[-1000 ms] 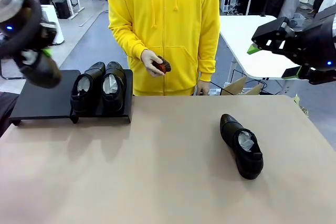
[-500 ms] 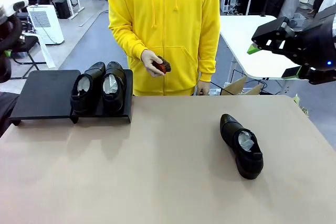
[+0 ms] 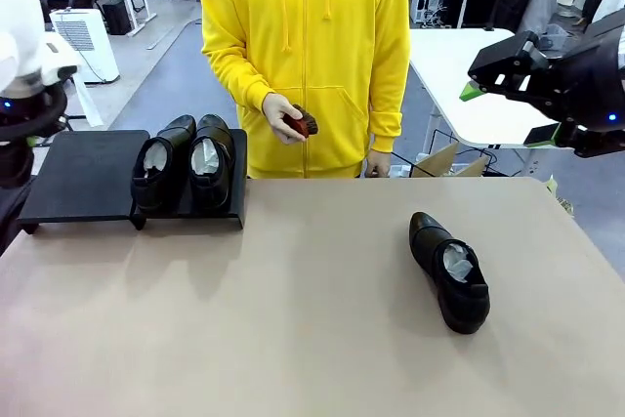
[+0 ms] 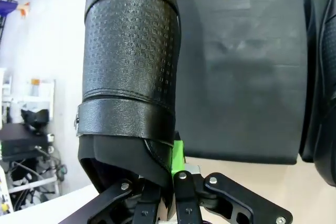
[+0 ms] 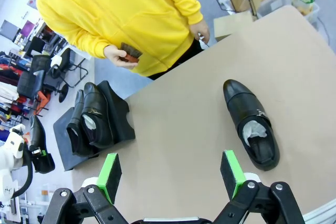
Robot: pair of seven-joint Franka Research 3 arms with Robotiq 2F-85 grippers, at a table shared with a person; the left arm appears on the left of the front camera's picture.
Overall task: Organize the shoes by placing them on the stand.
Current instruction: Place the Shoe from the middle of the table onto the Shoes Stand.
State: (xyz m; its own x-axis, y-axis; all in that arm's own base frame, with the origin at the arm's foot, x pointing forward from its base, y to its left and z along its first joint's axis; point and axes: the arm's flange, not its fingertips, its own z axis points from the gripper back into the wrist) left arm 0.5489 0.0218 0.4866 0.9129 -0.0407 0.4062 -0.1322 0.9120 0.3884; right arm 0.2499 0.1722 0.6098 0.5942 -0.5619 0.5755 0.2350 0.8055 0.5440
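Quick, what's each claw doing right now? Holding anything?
Left claw: shut on a black shoe.
Right claw: open, holding nothing.
Person's hand: holding a small dark-red brush.

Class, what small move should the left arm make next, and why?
Probably ease the left gripper, shut on a shoe, down toward the stand's bare left part. Two shoes fill its right part, and that left space is free.
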